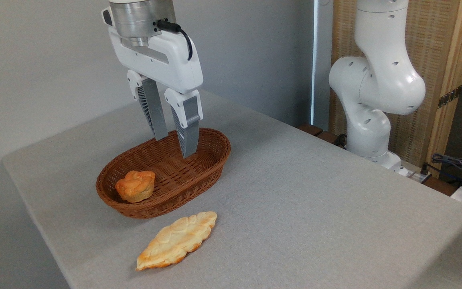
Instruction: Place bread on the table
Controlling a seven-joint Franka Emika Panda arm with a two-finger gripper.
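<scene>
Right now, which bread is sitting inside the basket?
The small round orange-brown bun sits inside the brown oval wicker basket. The flat pale golden leaf-shaped bread lies outside it on the grey table.

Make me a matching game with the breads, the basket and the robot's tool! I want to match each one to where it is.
Things:
1. small round orange-brown bun
2. flat pale golden leaf-shaped bread
3. brown oval wicker basket
4. white two-finger tool

Places:
A. hanging open above the basket's far end
B. inside the basket, at its near end
C. flat on the grey table, in front of the basket
D. standing on the table, holding one bread

Pairs: 1-B, 2-C, 3-D, 4-A
</scene>
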